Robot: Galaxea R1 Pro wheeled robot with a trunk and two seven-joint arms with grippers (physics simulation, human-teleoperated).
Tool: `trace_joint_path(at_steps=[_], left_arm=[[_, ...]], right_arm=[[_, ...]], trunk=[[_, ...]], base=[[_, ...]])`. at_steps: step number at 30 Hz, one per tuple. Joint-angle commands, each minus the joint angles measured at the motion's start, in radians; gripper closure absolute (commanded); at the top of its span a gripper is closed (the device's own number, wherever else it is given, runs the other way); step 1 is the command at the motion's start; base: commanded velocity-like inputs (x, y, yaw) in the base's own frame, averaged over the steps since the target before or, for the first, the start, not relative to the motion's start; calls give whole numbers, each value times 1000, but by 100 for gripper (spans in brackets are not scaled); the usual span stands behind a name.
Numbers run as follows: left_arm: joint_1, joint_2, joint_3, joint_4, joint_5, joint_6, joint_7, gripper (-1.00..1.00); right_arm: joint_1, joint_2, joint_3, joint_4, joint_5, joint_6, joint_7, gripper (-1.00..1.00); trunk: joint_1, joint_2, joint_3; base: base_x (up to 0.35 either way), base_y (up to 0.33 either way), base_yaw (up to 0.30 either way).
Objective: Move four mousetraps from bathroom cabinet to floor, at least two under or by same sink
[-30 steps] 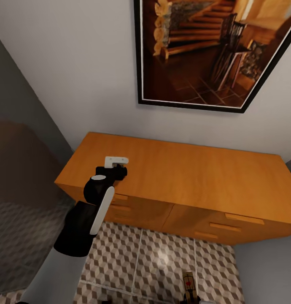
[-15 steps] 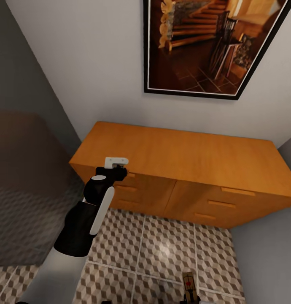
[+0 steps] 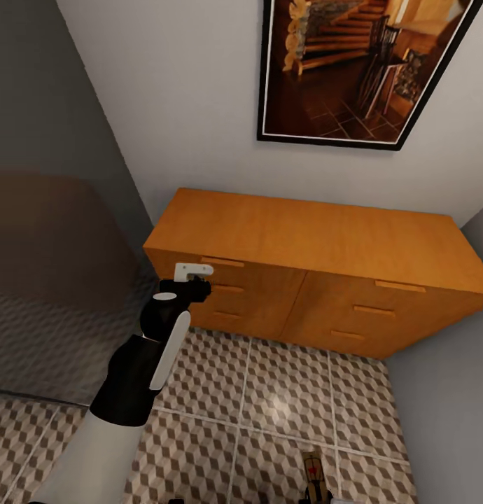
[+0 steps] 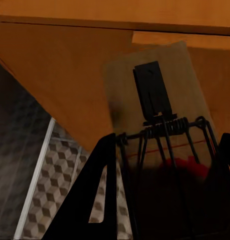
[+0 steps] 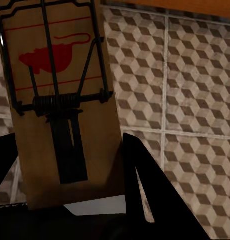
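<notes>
Mousetrap (image 5: 60, 100) | light stiff board, sprung wire | right end effector (image 5: 70, 200) pinches bare end; left end effector (image 4: 160, 190) likewise pinches its mousetrap (image 4: 155, 110).

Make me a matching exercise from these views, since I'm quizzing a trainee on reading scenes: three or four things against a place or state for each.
Things:
1. mousetrap in the left pincer
2. mousetrap in the right pincer
3. cabinet
4. framed picture

Places or states:
A. hangs on the wall
B. held in front of an orange-brown drawer front
C. stands on the tiled floor, drawers shut
D. held above cube-pattern tiles

Pairs: 1-B, 2-D, 3-C, 4-A
</notes>
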State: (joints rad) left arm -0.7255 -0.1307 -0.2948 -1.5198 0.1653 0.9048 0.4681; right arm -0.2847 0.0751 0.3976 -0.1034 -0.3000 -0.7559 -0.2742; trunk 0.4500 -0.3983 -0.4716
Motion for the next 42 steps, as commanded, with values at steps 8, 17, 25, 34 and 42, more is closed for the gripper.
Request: trace_joint_path(at_steps=[8, 17, 25, 34, 42], left_arm=[[0, 0, -1, 25, 8, 2, 11, 100], [5, 1, -3, 221, 7, -53, 1, 100], [48, 10, -3, 576, 7, -432, -4, 100], [64, 28, -3, 1199, 5, -924, -104, 100], [81, 28, -2, 1531, 4, -1212, -204, 100]], right_arm=[[-1, 0, 9, 1, -8, -3, -3, 100], [-1, -2, 9, 1, -8, -2, -3, 100], [-1, -4, 9, 1, -7, -4, -3, 100], [-1, -5, 9, 1, -7, -3, -2, 100], [-1, -6, 9, 1, -7, -2, -2, 100]], trunk=[[0, -2, -1], [0, -2, -1], [0, -2, -1], [0, -2, -1], [0, -2, -1]], base=[[-261, 199, 0], [-109, 87, 0], [-5, 4, 0], [0, 0, 0], [0, 0, 0]])
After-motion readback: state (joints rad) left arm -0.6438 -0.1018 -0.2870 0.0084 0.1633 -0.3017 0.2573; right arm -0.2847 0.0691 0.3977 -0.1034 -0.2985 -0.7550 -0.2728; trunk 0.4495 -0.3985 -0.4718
